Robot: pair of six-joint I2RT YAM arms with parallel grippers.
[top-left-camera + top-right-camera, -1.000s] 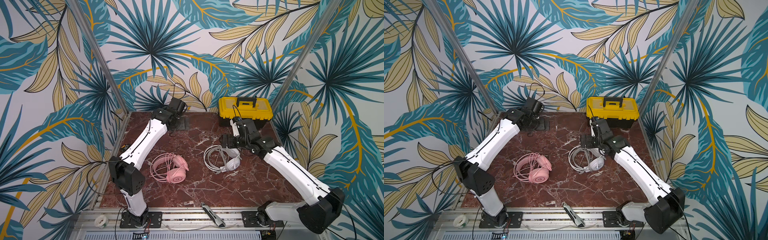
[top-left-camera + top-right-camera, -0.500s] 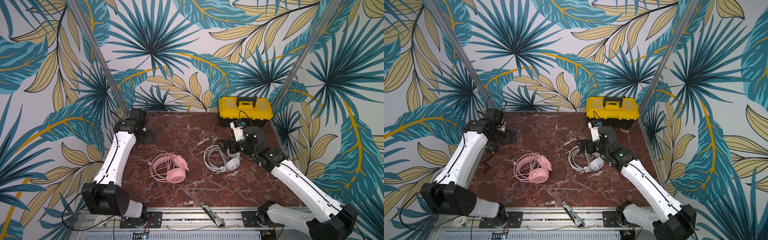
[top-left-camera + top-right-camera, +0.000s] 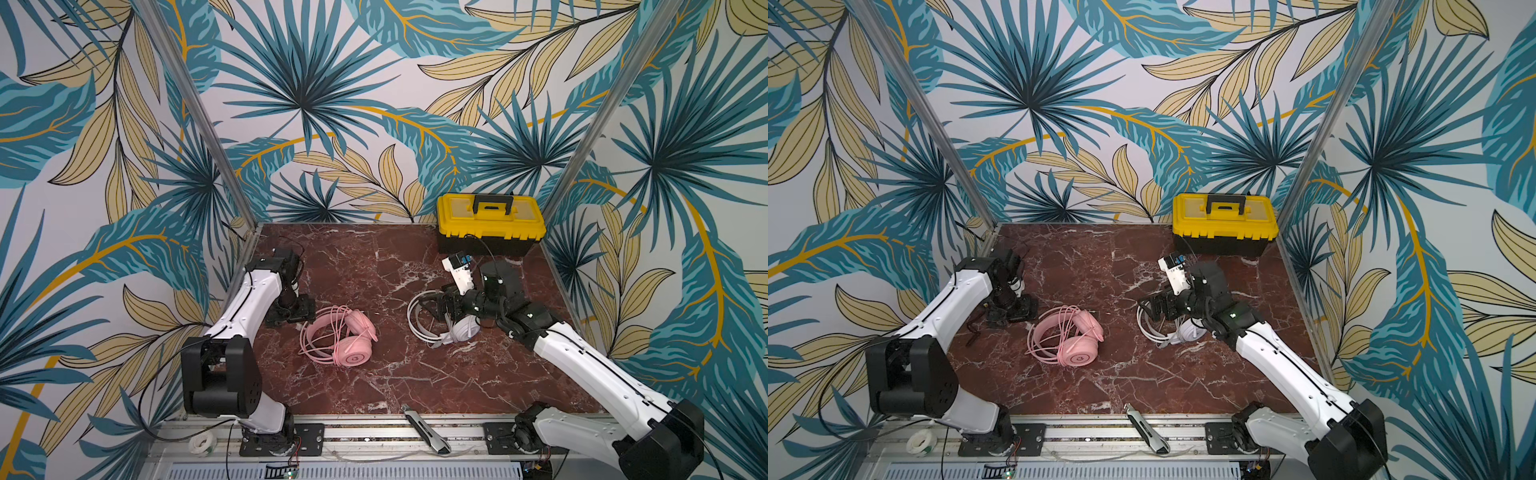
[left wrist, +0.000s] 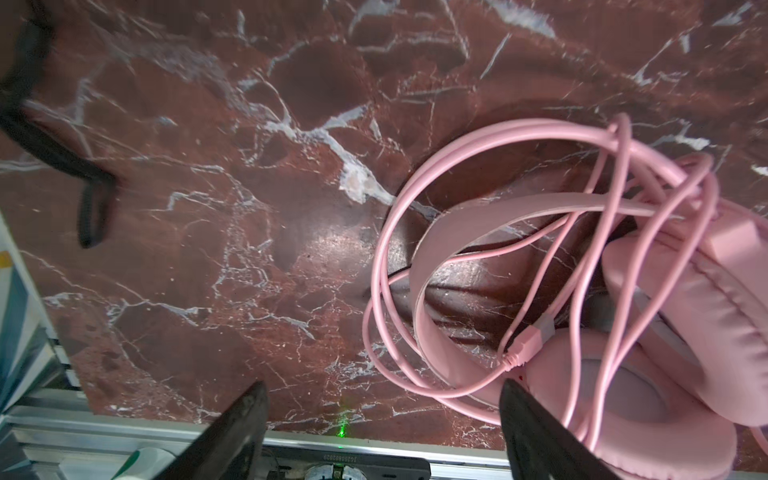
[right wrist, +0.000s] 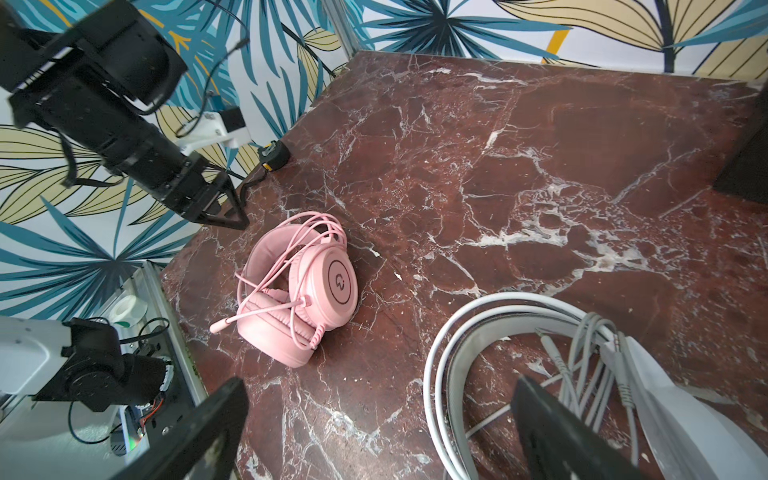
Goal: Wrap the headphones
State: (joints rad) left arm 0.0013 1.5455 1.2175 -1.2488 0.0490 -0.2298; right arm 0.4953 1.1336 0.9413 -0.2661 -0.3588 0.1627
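The pink headphones (image 3: 338, 336) (image 3: 1067, 337) lie folded on the marble table, their cable looped loosely over band and cups. My left gripper (image 3: 291, 312) (image 3: 1011, 311) hangs just left of them, open; in the left wrist view the pink headphones (image 4: 623, 291) lie beside one finger, with their cable loops and band edge reaching between the jaws of the left gripper (image 4: 382, 415). The white headphones (image 3: 440, 328) (image 3: 1168, 328) lie right of centre, cable coiled along the band. My right gripper (image 3: 436, 305) (image 5: 378, 415) stands open over that band, and the white headphones' (image 5: 453, 365) arc shows between its fingers.
A yellow toolbox (image 3: 490, 224) (image 3: 1225, 220) stands at the back right. A utility knife (image 3: 426, 428) and a tape roll (image 3: 201, 442) lie on the front rail. A black tape measure (image 5: 274, 156) with a strap (image 4: 91, 208) sits near the left wall.
My left arm has swung from the table's back corner forward, down beside the pink headphones. My right gripper has shifted slightly left and lower over the white band. Neither headset has moved.
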